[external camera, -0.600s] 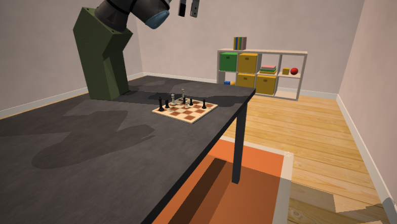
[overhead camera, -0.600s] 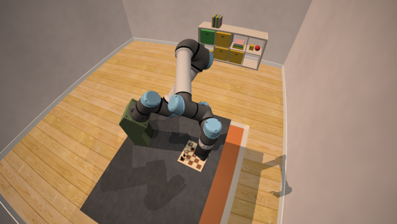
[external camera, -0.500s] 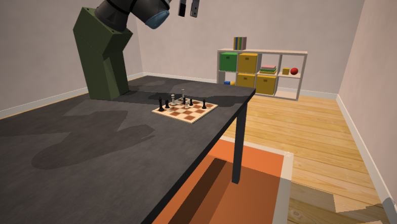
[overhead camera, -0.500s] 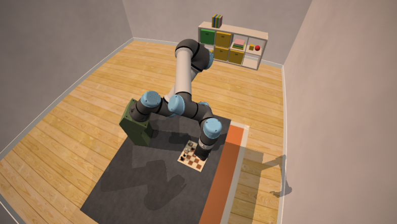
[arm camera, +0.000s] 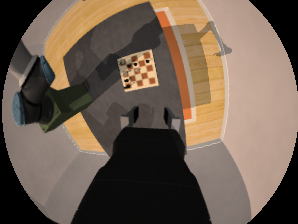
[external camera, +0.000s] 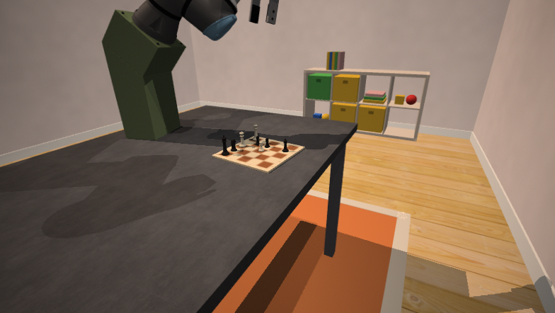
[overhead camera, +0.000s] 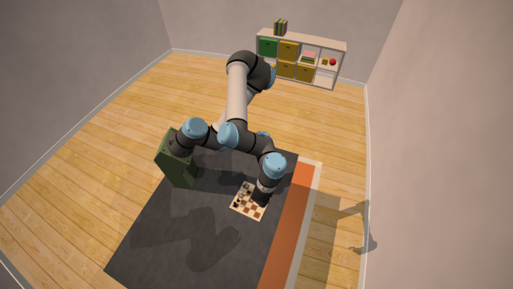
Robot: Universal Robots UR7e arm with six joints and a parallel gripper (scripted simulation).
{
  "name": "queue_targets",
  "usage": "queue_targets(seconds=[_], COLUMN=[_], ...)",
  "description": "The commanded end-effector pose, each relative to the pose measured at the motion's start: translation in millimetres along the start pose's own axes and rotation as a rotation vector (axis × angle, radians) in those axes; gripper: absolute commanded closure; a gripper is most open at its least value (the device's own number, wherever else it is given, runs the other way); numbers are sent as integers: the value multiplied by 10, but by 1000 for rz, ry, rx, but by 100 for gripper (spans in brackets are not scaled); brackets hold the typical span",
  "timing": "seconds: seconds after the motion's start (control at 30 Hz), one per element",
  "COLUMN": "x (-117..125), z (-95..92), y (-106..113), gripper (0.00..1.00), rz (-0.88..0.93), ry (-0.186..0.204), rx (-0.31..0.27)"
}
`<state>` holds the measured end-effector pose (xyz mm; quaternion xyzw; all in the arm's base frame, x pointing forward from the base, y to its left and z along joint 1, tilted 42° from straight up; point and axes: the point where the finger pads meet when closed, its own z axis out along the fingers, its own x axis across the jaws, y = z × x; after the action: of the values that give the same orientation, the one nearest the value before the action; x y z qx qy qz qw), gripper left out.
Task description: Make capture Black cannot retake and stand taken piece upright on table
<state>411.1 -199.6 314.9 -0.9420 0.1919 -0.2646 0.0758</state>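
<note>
A small chessboard (external camera: 258, 154) lies on the dark table near its right edge; it also shows in the top view (overhead camera: 249, 206) and, small, in the wrist view (arm camera: 139, 71). Several black pieces stand on it, such as a tall one at the near left corner (external camera: 224, 146) and one at the far right (external camera: 284, 145). White pieces stand among them, a tall one (external camera: 241, 139) and another behind it (external camera: 255, 132). The square letters are too small to read. My gripper (external camera: 263, 12) hangs high above the board, open and empty.
The green robot pedestal (external camera: 141, 81) stands on the table behind the board. The table's right edge stands above an orange floor rug (external camera: 338, 252). A shelf with coloured boxes (external camera: 363, 101) stands against the far wall.
</note>
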Motion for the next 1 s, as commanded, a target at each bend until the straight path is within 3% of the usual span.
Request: queue_targets(seconds=[0.0,0.5,0.73,0.97], x=[4,118,288,509], z=[-4,70,237,570], y=[1,-47,-130,-285], gripper=[0,0,0,0], rz=[-1,-103,-270,-516], ry=[1,-50,-130,-240], rx=[0,28,79,163])
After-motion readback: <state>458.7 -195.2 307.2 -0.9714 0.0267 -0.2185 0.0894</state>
